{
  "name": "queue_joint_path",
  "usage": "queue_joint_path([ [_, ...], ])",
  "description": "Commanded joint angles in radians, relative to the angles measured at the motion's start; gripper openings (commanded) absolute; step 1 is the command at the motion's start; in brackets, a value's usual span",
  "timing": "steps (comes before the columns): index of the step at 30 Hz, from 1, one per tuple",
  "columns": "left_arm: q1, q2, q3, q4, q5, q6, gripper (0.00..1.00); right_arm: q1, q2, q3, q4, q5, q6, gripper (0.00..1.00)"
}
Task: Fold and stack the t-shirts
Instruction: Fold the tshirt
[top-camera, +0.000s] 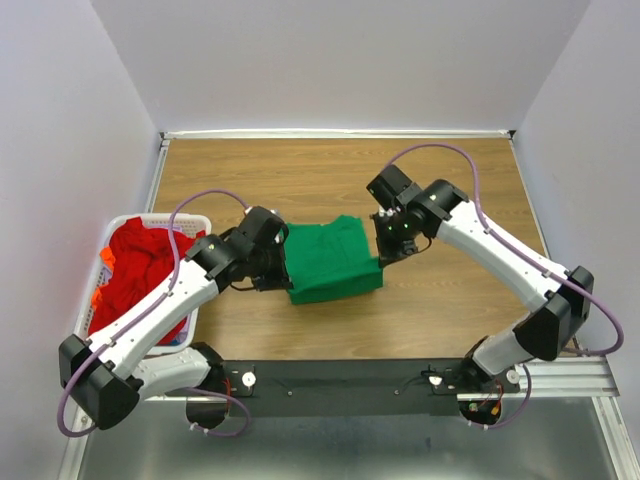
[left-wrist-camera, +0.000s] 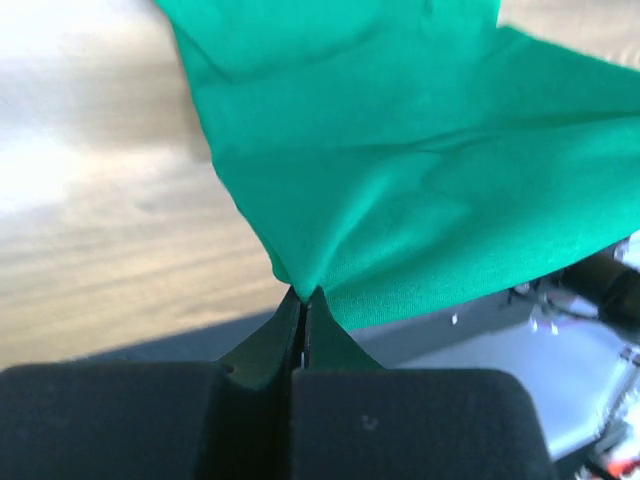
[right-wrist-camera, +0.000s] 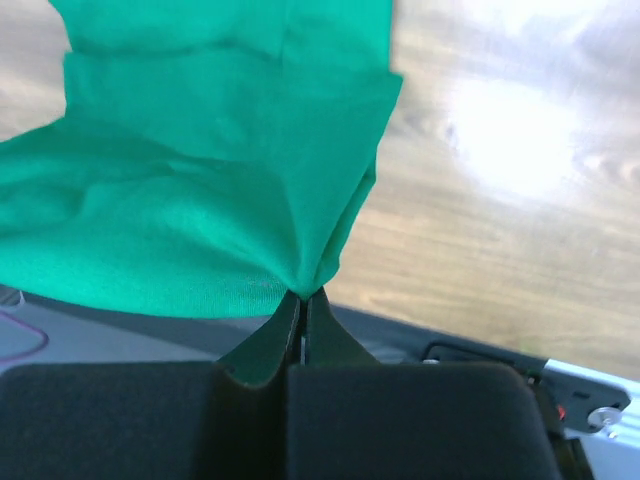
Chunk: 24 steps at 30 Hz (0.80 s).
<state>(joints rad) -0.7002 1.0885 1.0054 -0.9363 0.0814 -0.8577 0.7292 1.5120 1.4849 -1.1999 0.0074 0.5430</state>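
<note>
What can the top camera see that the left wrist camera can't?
Only the top view shows the white basket holding red t-shirts, and the right end effector. Only the left wrist view shows, close up, the left end effector pinched shut on an edge of the green t-shirt. Both show that green t-shirt and the wooden table.

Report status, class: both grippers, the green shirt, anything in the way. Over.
Left gripper shut on green shirt. Right gripper shut on it too. Red shirts in basket. No obstruction seen.
</note>
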Motion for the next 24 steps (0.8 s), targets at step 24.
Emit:
queue_joint_path([
  [24, 0.315, 0.346, 0.148, 0.316, -0.049, 0.351, 0.0, -0.149, 0.368, 0.278, 0.174, 0.065, -0.166, 0.01],
])
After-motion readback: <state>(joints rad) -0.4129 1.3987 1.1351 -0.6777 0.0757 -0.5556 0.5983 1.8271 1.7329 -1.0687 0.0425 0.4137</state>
